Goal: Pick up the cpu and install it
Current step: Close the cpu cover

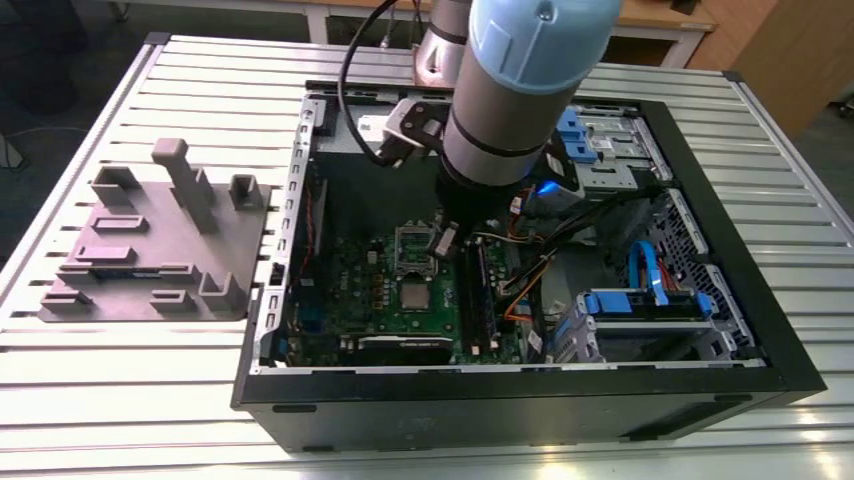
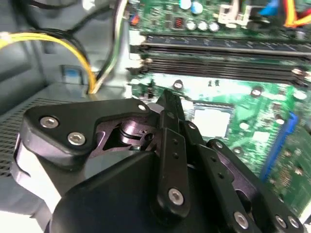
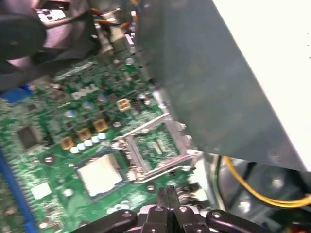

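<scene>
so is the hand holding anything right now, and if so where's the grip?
Nothing is held. The hand is shut and empty above the motherboard, and the cpu lies flat on the board beside the open socket frame, untouched.

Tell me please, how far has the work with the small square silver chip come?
Done: unclear. The small square silver cpu lies flat on the green circuit board, beside the raised silver rectangular frame; whether it is seated, I cannot tell. In hand: nothing; the black gripper hangs shut above the board near that frame. Left: the frame is not closed over the cpu.
</scene>
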Controlling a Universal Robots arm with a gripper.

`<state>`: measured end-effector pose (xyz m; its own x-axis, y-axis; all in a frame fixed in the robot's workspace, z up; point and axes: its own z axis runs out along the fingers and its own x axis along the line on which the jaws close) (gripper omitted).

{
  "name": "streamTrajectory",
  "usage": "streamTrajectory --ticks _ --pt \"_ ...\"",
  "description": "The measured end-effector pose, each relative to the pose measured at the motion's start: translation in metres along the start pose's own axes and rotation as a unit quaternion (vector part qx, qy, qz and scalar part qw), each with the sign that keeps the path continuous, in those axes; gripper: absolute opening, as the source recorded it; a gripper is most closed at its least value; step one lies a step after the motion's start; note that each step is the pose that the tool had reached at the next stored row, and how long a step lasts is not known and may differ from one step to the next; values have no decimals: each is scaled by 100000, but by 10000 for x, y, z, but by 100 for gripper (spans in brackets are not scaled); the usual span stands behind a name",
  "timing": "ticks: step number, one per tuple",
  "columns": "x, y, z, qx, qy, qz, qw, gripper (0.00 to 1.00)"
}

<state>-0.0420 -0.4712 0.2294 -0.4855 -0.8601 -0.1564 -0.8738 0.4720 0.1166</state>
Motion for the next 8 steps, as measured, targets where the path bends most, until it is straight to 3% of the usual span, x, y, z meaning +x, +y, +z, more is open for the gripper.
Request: streamTrajectory --ticks 1,3,4,7,8 --pt "-9 -17 5 -175 -325 -7 99999 10" --pt "-25 -35 20 -200 -356 -14 99999 10" --pt "-24 -37 25 -362 -645 -20 99997 10" --pt "-27 -40 27 -1687 -3026 -135 99940 10" --pt "-28 -43 31 -2042 -3665 -157 99912 10"
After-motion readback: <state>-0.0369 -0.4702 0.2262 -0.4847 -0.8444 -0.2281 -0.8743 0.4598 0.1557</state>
